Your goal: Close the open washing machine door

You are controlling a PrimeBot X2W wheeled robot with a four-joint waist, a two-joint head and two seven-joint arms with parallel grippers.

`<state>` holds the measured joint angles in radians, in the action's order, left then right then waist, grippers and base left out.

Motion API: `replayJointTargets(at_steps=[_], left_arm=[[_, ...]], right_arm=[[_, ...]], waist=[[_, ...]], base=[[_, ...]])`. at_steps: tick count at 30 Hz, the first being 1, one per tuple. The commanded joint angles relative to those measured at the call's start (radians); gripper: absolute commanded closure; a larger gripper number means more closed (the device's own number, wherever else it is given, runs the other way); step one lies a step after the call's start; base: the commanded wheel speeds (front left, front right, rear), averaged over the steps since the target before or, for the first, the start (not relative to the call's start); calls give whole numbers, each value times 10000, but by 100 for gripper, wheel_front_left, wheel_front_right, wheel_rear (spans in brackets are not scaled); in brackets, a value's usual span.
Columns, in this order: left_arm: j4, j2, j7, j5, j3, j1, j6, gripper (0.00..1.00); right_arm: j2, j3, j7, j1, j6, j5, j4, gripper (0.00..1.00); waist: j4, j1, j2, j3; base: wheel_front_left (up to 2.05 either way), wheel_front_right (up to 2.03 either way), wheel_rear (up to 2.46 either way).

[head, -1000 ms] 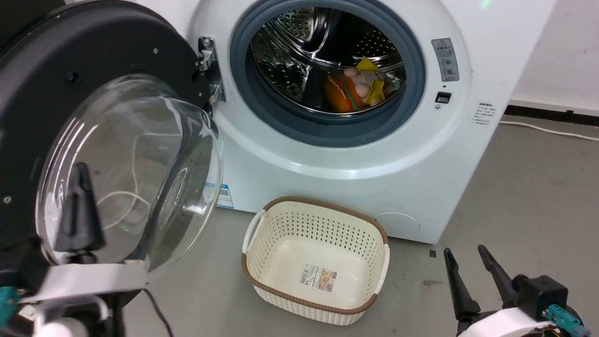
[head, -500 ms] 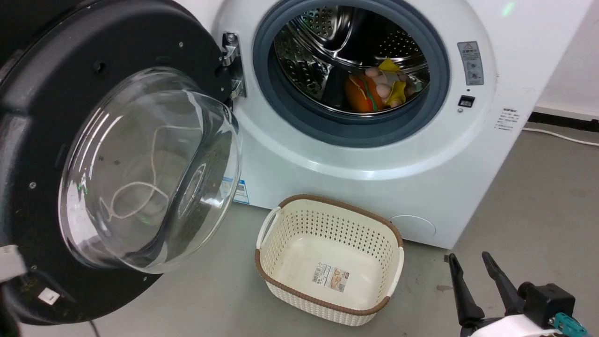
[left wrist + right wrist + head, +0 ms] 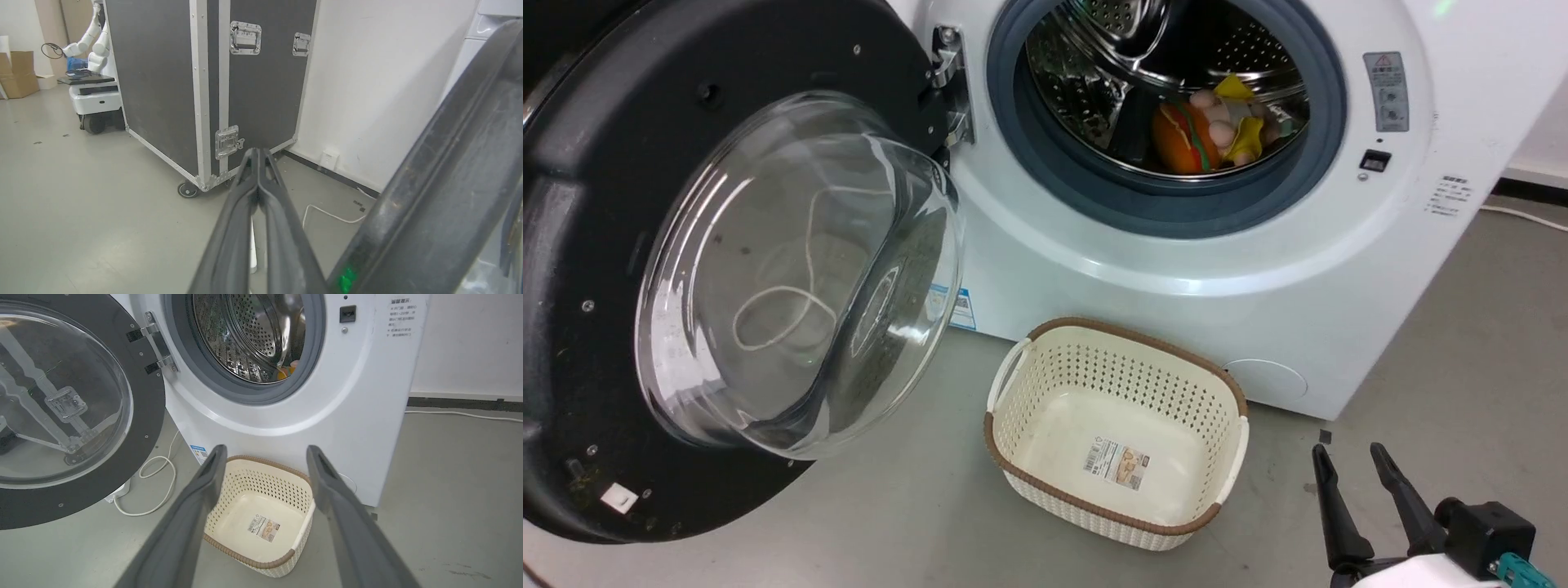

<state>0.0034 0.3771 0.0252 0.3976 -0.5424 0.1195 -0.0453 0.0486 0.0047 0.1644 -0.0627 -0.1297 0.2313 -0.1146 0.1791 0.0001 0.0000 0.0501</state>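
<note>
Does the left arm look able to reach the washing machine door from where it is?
Probably yes: the left gripper, shut, sits right beside the washing machine door at its dark rim, and the left wrist view shows nothing between them.

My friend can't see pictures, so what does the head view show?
The round black door of the washing machine hangs wide open on the left. Colourful toys lie in the drum; an empty cream basket sits on the floor in front, and the open right gripper shows at lower right.
</note>
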Motion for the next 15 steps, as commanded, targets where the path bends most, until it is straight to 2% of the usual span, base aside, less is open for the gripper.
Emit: replayJointTargets(at_steps=[1,2,3,9,12,14,15], left_arm=[[247,387,345,239,60,-128,-165,100],[377,566,568,350,194,-170,-244,100],[651,1066,1138,800,717,-268,-408,100],[788,1847,1952,2132,1861,-522,-515,100],[805,2072,2246,2642,2135,-673,-538,100],[484,2574,3083,3940,2770,-1191,-594,100],[484,2574,3083,3940,2770,-1191,-594,100]], right_arm=[[11,-10,126,-27,-7,144,-63,0],[11,-8,147,-26,-7,169,-86,0],[11,-12,210,-10,-8,251,-150,0],[12,17,335,137,-8,418,-268,0],[12,21,376,182,-8,478,-295,0],[13,-33,481,173,-8,654,-394,0],[13,-33,481,173,-8,654,-394,0]], waist=[[66,-1,0,83],[94,-1,0,116],[190,-1,0,200],[301,-1,0,353],[305,-1,0,383],[333,-1,0,394],[333,-1,0,394]], base=[[0,0,0],[0,0,0],[0,0,0],[0,0,0],[0,0,0],[0,0,0],[0,0,0]])
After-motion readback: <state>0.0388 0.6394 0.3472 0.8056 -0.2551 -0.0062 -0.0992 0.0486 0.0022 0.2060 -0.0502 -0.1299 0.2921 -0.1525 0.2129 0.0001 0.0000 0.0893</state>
